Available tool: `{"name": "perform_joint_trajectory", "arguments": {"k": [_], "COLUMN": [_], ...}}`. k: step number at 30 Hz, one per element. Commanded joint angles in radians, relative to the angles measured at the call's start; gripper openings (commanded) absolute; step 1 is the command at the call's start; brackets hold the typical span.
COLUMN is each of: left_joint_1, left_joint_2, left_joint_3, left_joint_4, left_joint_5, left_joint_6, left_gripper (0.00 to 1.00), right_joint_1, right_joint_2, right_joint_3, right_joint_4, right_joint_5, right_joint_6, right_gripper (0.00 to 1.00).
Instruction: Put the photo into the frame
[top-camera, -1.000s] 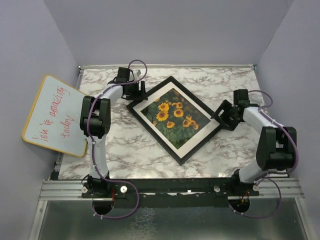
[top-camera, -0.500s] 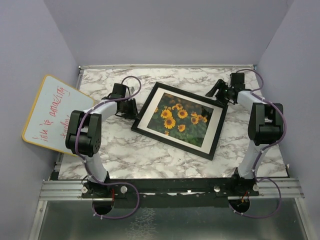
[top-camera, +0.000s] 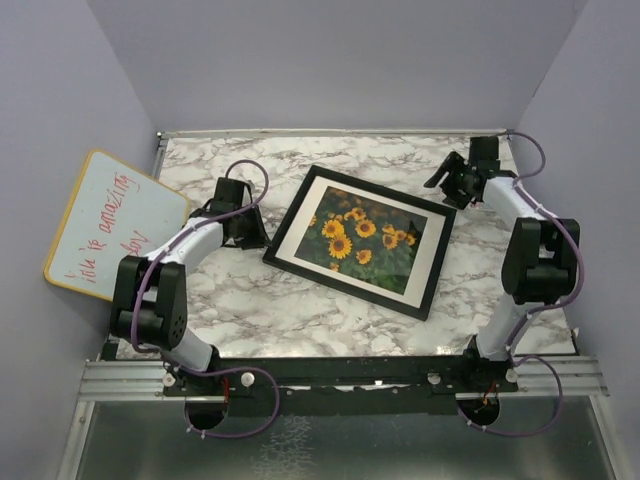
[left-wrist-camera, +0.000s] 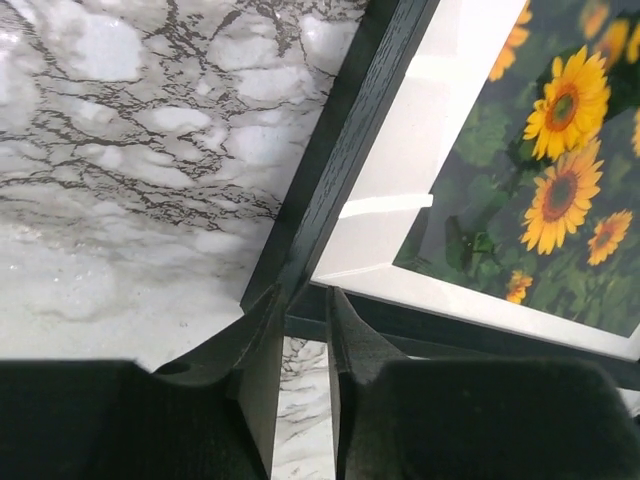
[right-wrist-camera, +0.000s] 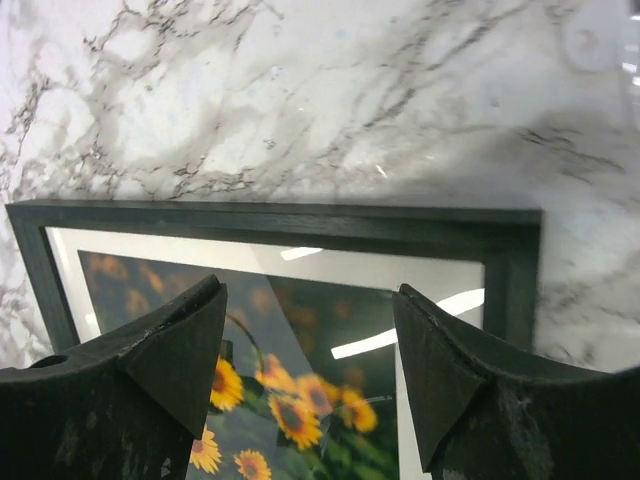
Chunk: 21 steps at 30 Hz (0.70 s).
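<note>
The black frame (top-camera: 385, 190) lies flat and slightly askew on the marble table. Behind its pane sits the sunflower photo (top-camera: 362, 238), with a white mat (top-camera: 298, 238) round it. My left gripper (top-camera: 257, 232) is low at the frame's left edge. In the left wrist view its fingertips (left-wrist-camera: 305, 295) hover just above the frame's corner (left-wrist-camera: 330, 170). A narrow gap between them shows the frame's black edge and marble. My right gripper (top-camera: 447, 180) hovers over the frame's far right corner. It is wide open and empty (right-wrist-camera: 308, 320) above the frame (right-wrist-camera: 280, 218) and photo (right-wrist-camera: 300, 400).
A yellow-rimmed whiteboard (top-camera: 110, 230) with red writing leans over the table's left edge. Grey walls enclose the back and both sides. Bare marble (top-camera: 300, 310) lies between the frame and the arm bases.
The frame turned from a diamond stance to a flatter one. My left jaws narrowed and the arm drew back left. The right gripper swung to the far right corner.
</note>
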Motion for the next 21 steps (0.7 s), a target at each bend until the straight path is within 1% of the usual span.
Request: {"name": "perform_joint_trajectory", "arguments": {"k": [1,4,7,11,12,14,17,18,19,20,21], "left_joint_1": [0.0,0.0,0.0,0.0,-0.002,-0.003,-0.005,-0.007,-0.011,-0.016,-0.021], "left_joint_2": [-0.123,-0.227,-0.332,-0.455,-0.485,-0.529,-0.606,-0.635,-0.664,-0.686,-0.704], "left_joint_3": [0.068,0.107,0.103,0.088,0.088,0.103,0.108,0.108,0.11,0.113,0.12], "left_joint_4": [-0.043,-0.053,-0.049,-0.06,-0.067,-0.099,-0.135,-0.138,-0.142,-0.15,-0.158], "left_joint_5": [-0.076,-0.116,-0.179,-0.254,-0.299,-0.347,-0.397,-0.408,-0.421,-0.437,-0.448], "left_joint_6": [-0.011,-0.024,-0.032,-0.02,-0.017,-0.01,-0.009,-0.009,-0.008,-0.008,-0.006], "left_gripper": [0.31,0.48,0.66,0.82,0.86,0.98,0.99,0.99,0.99,0.99,0.99], "right_joint_1": [-0.012,-0.012,-0.012,-0.012,-0.012,-0.012,-0.012,-0.012,-0.012,-0.013,-0.012], "right_joint_2": [-0.16,-0.294,-0.46,-0.714,-0.782,-0.908,-1.069,-1.111,-1.147,-1.178,-1.205], "right_joint_3": [-0.04,-0.105,-0.196,-0.316,-0.335,-0.357,-0.36,-0.351,-0.338,-0.319,-0.3], "right_joint_4": [-0.156,-0.188,-0.234,-0.299,-0.316,-0.358,-0.404,-0.419,-0.435,-0.46,-0.481], "right_joint_5": [0.218,0.247,0.301,0.358,0.374,0.403,0.436,0.449,0.467,0.481,0.49], "right_joint_6": [0.037,0.035,0.049,0.065,0.065,0.082,0.07,0.062,0.05,0.043,0.032], "right_gripper": [0.72,0.73,0.73,0.73,0.74,0.74,0.77,0.84,0.94,0.99,1.0]}}
